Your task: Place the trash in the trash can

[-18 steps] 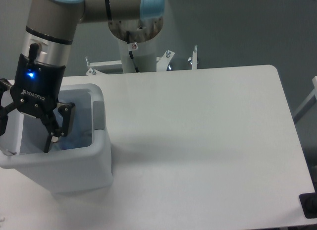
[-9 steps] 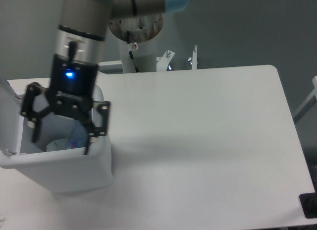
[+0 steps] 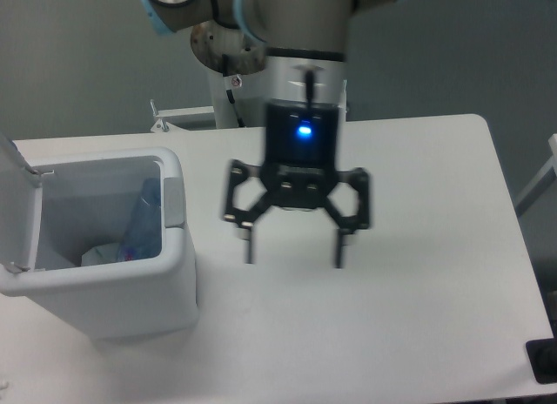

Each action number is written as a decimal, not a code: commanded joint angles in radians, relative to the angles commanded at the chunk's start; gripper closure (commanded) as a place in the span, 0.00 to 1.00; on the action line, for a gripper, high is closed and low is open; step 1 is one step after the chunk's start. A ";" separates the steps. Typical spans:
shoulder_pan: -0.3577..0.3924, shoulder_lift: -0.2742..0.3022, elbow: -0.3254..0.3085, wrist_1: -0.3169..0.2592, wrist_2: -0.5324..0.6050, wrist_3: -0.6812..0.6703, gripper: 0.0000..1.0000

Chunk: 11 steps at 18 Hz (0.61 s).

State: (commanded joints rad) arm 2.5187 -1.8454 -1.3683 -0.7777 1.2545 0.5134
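White table [image 3: 418, 317] against grey wall; tool [image 3: 294, 254] spread wide, empty, above it, right of the trash can [image 3: 130, 295].

A white table [image 3: 435, 273] with rounded corners fills most of the frame. Behind its far edge, upper middle, stands a white metal frame with bolts [image 3: 187, 115]. A grey floor [image 3: 78, 64] lies beyond. A small black object [image 3: 543, 360] sits at the lower right corner.

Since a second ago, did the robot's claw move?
Yes. The end effector moved rightward in the camera view, from over the trash can to above the table.
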 joint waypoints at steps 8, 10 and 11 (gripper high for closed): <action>0.078 0.009 -0.023 -0.032 0.183 0.238 0.00; 0.107 0.012 -0.031 -0.060 0.183 0.315 0.00; 0.115 0.018 -0.032 -0.074 0.186 0.347 0.00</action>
State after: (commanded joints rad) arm 2.6338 -1.8270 -1.4005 -0.8512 1.4404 0.8602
